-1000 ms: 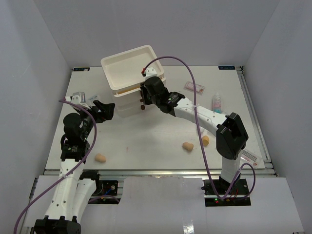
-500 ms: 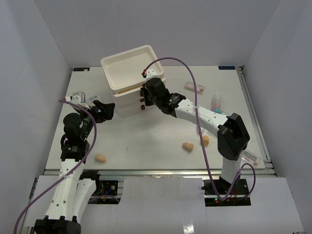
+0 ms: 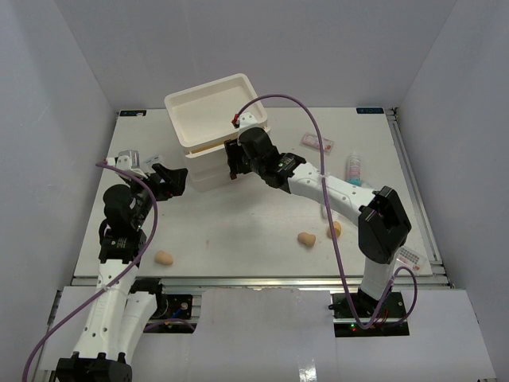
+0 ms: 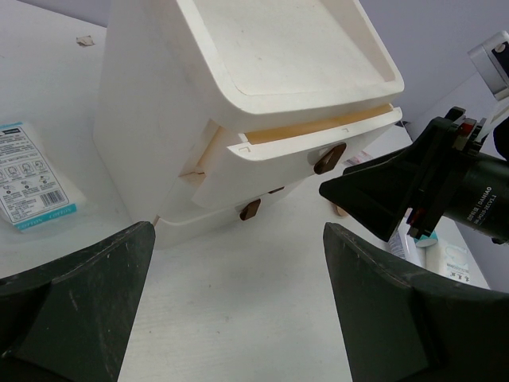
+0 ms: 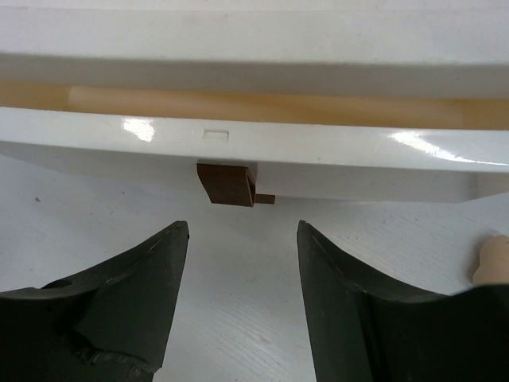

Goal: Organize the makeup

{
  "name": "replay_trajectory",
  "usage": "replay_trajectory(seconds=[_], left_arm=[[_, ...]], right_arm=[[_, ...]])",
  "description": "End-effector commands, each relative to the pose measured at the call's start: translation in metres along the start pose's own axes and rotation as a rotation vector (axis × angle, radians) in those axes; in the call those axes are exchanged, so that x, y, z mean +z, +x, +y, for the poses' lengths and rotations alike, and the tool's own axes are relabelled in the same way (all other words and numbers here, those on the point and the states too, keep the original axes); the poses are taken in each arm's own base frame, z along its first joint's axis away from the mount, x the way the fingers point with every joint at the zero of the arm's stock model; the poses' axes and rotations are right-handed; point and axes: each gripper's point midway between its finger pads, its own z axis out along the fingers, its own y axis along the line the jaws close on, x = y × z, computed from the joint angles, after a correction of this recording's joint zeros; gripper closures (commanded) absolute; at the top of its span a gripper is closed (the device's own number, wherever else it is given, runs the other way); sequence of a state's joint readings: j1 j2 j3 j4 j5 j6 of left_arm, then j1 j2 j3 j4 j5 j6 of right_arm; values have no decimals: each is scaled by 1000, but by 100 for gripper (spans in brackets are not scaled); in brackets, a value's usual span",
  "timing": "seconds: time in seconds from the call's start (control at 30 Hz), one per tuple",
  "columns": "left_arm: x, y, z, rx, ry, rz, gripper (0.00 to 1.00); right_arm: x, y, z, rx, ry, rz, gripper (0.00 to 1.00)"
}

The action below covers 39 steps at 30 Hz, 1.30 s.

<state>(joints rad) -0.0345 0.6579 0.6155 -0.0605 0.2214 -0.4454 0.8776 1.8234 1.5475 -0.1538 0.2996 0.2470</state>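
tan sponges [image 3: 306, 238] loose near front | tube [image 3: 354, 168], pink packet [image 3: 316, 142] right

Drawer box [image 4: 151, 111]: smooth white plastic, glossy
Drawer handle [image 5: 228, 184]: matt brown plastic
Table [image 5: 238, 334]: white, faintly grained, matt
Sponges [image 3: 164, 257]: tan, matt, foam-like

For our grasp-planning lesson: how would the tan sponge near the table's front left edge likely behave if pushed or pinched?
The sponge is rounded and egg-shaped, so a push would probably roll or spin it rather than slide it straight. It is small with a matte look, so it is likely light, squashy and not slippery.
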Motion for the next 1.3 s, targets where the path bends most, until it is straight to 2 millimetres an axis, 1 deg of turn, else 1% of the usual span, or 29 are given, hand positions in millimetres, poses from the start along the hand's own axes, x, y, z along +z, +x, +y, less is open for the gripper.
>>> replay_trajectory(seconds=[0.0,0.13,0.27,0.33,0.4,0.47,0.53,0.7,0.77,0.8,0.87,1.0,1.1,1.17,1.2,1.27], left_arm=[[-1,1,-2,-2,13,2,2],[-1,2,-2,-2,14,4,2],[-1,2,-2,-2,16,4,2],[-1,1,-3,-1,16,3,2],[-1,1,-3,-1,18,2,2],[-1,1,-3,-1,18,2,2],[-1,1,-3,-1,18,2,2],[-1,2,-3,-3,18,3,2],[-1,2,-2,-3,17,5,2],[-1,2,-3,-3,17,5,2],[-1,2,-2,-4,16,5,2],[0,3,-2,-6,14,7,2],[0,5,-1,-15,11,13,2],[1,7,0,-20,9,19,2],[1,8,0,-24,9,20,2],[2,12,-1,-41,17,36,2]], right_arm=[[0,-40,9,22,-12,-103,36],[7,-44,9,22,5,-111,38],[13,-45,8,25,23,-116,45],[15,-42,7,26,35,-111,50],[15,-41,5,28,41,-110,57],[15,-40,5,30,45,-109,69],[14,-38,5,31,45,-103,78],[8,-36,4,25,34,-100,90],[3,-35,4,22,24,-99,92],[2,-30,3,18,22,-91,92],[-3,-28,3,15,13,-89,92],[-20,-22,2,8,-14,-90,92],[-33,-10,2,1,-44,-72,92],[-45,3,2,-5,-75,-56,92],[-52,0,3,-4,-92,-64,92],[-63,21,1,-16,-118,-36,92]])
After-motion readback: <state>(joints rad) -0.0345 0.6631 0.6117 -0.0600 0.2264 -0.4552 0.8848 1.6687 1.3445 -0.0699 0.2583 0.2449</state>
